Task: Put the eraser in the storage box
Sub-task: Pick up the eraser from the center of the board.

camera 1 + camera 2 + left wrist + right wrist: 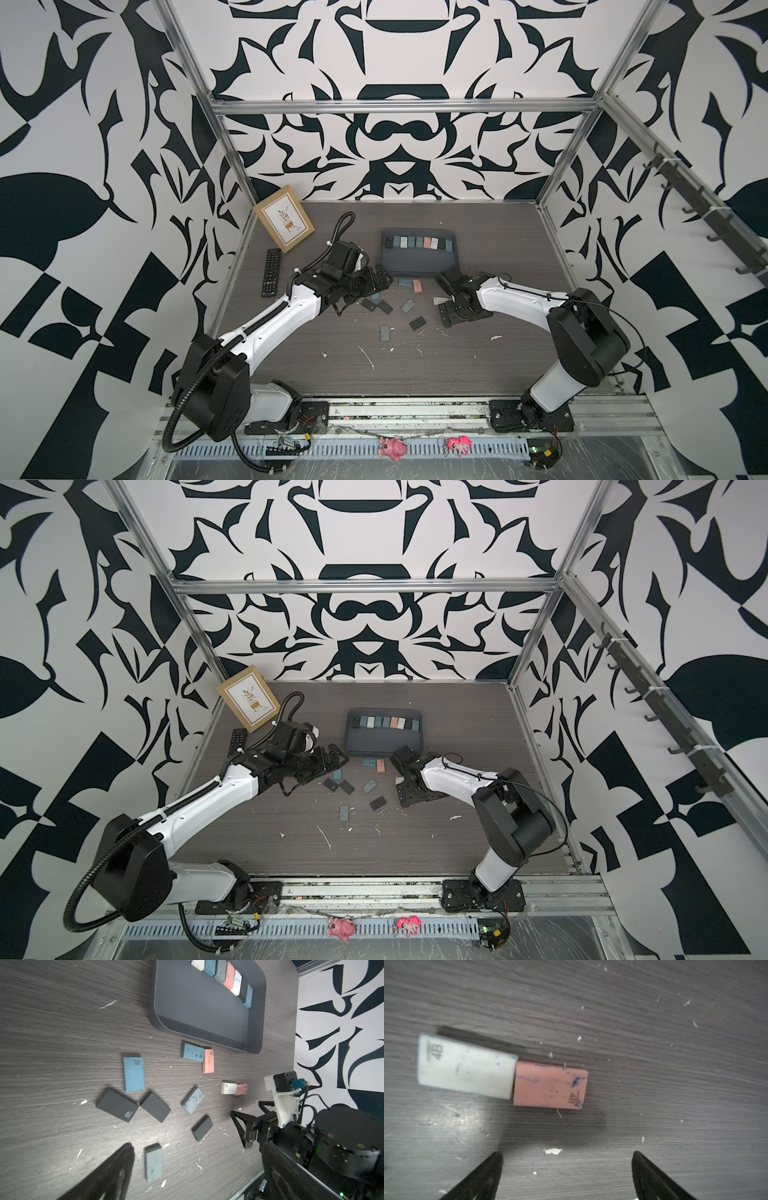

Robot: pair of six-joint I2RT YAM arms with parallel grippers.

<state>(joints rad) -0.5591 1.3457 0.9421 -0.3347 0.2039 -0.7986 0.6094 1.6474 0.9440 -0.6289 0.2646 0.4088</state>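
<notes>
The storage box (419, 262) (384, 744) (207, 1014), a shallow dark grey tray, holds a row of erasers (417, 243) along its far side. Several loose erasers lie in front of it, among them a blue one (134, 1074), a black one (117, 1105) and a pale blue one (153, 1162). A white eraser (467, 1066) (439, 300) butts against a pink eraser (550, 1086). My right gripper (566, 1159) (439, 295) (398, 776) hangs open just over that pair, holding nothing. My left gripper (384, 279) (336, 759) is open and empty by the box's near-left corner; both of its fingers (120, 1163) show.
A tan picture frame (284, 219) leans at the back left, with a black remote (271, 272) in front of it. White crumbs are scattered over the dark wood table (415, 365). Patterned walls and metal rails close in three sides.
</notes>
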